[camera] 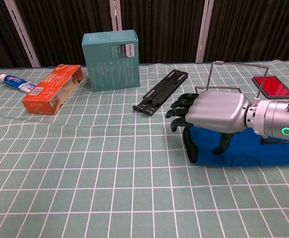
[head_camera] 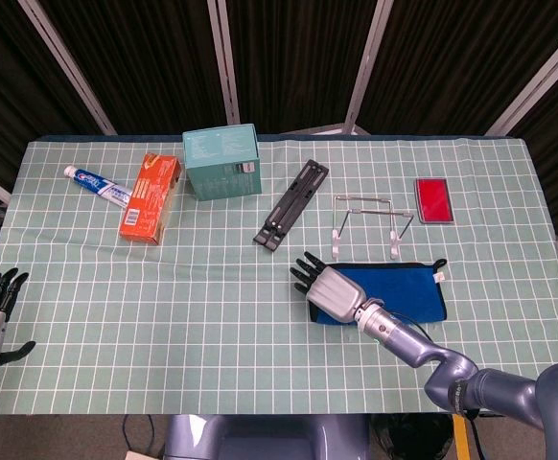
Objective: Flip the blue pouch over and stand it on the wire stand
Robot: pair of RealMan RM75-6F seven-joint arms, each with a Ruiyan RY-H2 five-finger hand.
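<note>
Right hand [camera: 215,113] — fingers spread, holding nothing — over the left end of the blue pouch [head_camera: 404,290]; probably soft, light — best gripped along its edge.

Pouch [head_camera: 394,287] lies flat just in front of the wire stand [head_camera: 365,222], right hand [head_camera: 329,287] over its left end. Folded bracket [head_camera: 290,204] sits left of stand, teal box [head_camera: 222,161] farther left.
</note>
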